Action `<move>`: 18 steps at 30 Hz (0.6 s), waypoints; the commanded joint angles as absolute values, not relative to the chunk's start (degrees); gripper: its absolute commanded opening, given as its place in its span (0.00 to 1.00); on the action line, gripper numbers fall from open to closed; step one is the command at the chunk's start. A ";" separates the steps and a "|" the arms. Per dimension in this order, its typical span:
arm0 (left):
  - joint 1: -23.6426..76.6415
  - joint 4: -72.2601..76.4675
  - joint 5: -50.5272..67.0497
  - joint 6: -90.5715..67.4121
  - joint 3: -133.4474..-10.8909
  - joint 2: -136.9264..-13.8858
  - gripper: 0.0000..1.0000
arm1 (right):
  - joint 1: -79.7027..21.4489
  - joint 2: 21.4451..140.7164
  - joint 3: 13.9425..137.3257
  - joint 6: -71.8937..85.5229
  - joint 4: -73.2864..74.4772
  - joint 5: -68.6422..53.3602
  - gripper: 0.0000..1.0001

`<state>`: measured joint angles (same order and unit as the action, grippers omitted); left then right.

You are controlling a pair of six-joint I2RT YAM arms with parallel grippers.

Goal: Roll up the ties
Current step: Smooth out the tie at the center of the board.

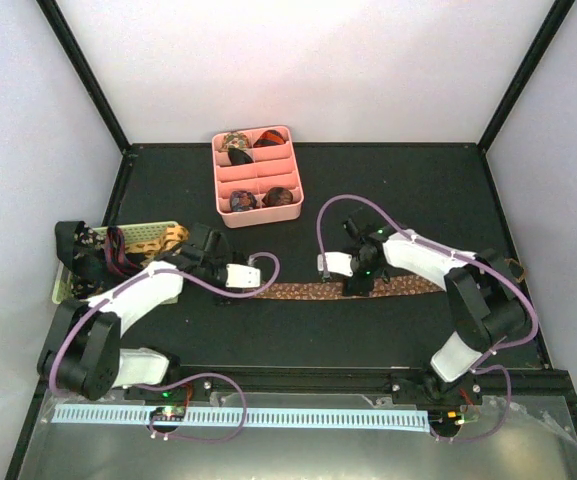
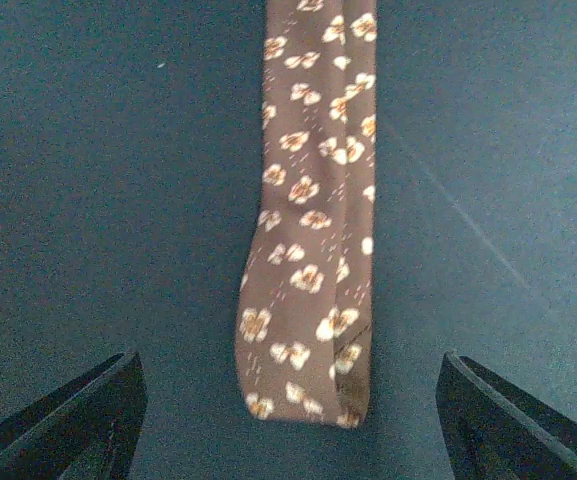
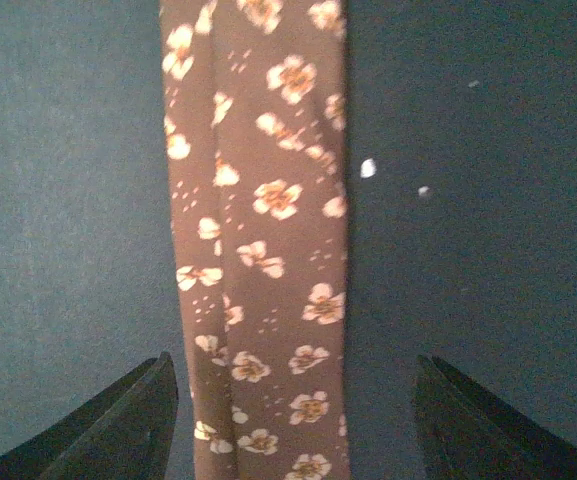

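Two arms (image 1: 138,295) bolted at 6 o'clock on a dark desk (image 1: 418,190), white walls (image 1: 298,60) around.
One brown floral tie (image 1: 338,291) lies flat at centre; both pairs of jaws stand apart, either side of it. Five rolled ties (image 1: 243,200) sit in one pink tray (image 1: 258,178) at 12 o'clock; one basket (image 1: 153,232) at 9 o'clock.

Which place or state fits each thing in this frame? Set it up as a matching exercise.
Things:
1. brown floral tie
2. pink tray
3. basket
4. left gripper

Places or states:
A. far middle of the table, holding rolled ties
B. open, straddling the tie's end
C. lying flat, stretched between the two arms
D. at the table's left edge, beside the left arm

Pairs: 1-C, 2-A, 3-D, 4-B
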<state>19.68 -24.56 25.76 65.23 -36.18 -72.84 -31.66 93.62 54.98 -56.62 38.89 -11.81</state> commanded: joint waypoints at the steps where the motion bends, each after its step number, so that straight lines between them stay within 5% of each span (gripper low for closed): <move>1: 23.00 -28.97 27.24 64.63 -42.22 -78.94 0.85 | -26.31 91.55 56.97 -55.53 43.28 -18.30 0.76; 10: 29.21 -34.22 18.44 61.06 -49.20 -88.69 0.85 | -14.72 90.12 58.14 -58.90 49.70 -21.54 0.84; 18: 31.72 -29.94 10.05 58.02 -48.78 -91.39 0.66 | -11.33 88.49 58.15 -58.58 50.78 -21.88 0.85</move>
